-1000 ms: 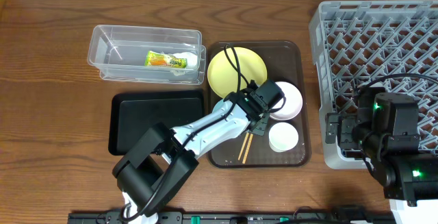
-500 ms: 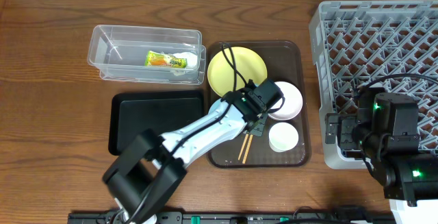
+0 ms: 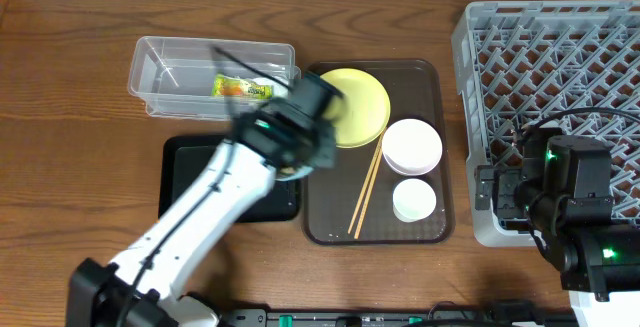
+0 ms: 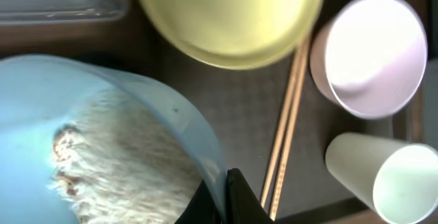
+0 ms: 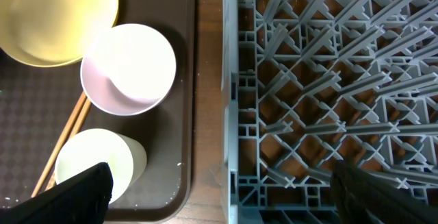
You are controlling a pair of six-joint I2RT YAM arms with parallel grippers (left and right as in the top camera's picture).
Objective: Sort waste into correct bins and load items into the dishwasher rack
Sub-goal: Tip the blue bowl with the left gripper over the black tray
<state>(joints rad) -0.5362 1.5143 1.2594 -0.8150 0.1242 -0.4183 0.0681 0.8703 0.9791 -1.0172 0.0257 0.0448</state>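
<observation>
Light-blue bowl is up in the air, pinched at its rim by the left gripper, whose fingers are closed tight on the bowl's wall. White rice scraps stick to the inside. The left arm reaches across the black tray, and its hand is over that tray's right end, just beside the yellow plate.

From above, the arm looks blurry and hides most of the bowl. Only the left wrist view shows the rice.

On the brown tray lie the chopsticks, the white bowl and the white cup. The snack wrapper is in the clear tub.

The right gripper is wide open, holds nothing and hangs over the edge of the grey rack.
</observation>
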